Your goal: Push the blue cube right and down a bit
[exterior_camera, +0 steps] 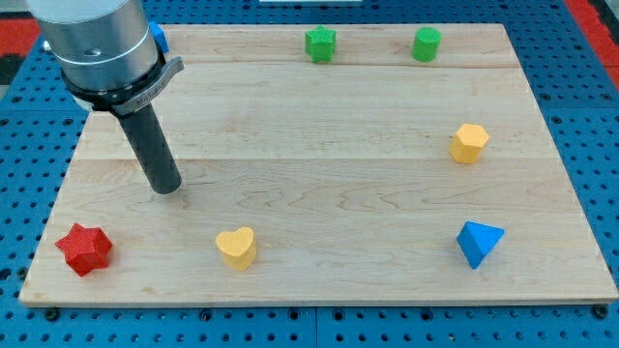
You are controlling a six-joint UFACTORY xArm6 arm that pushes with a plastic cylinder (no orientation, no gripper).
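The blue cube [159, 39] is at the board's top left corner, mostly hidden behind my arm's grey body; only a small blue edge shows. My tip [167, 187] rests on the board well below the cube and slightly to its right, apart from every block. A blue triangular block [479, 242] lies at the lower right.
The wooden board [319, 126] holds a red star [84, 248] at the lower left, a yellow heart [237, 247] at the bottom middle, a yellow hexagon [468, 143] at the right, a green block [321, 44] and a green cylinder [427, 44] at the top.
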